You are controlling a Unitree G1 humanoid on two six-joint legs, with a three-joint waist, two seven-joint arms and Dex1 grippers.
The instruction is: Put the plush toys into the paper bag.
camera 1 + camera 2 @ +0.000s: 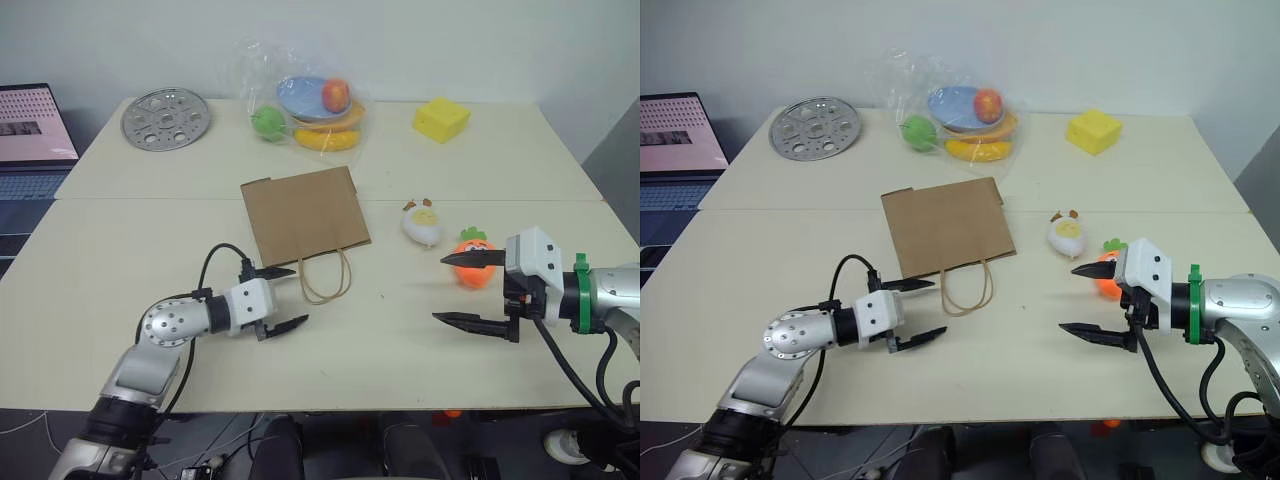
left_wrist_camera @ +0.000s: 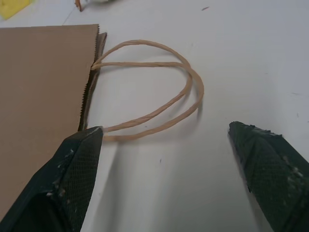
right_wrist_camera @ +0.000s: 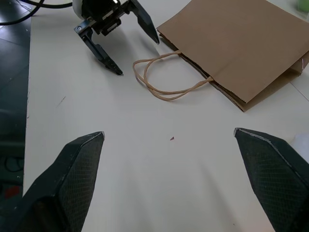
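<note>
While paper bag (image 1: 303, 213) lay flat, hovered with both pincers spread empty; risked snagging twine handles (image 1: 328, 277) beside left pincer (image 1: 283, 297).

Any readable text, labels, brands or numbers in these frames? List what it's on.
None readable.
Laptop screen at the table's left edge: a pink window with a dotted pattern and a dark strip, too small to read.
Paper bag: plain brown, no print showing.
Yellow block, metal perforated disc, clear plastic bag of toy fruit: no lettering visible.
Carrot plush: a face, no text.
</note>
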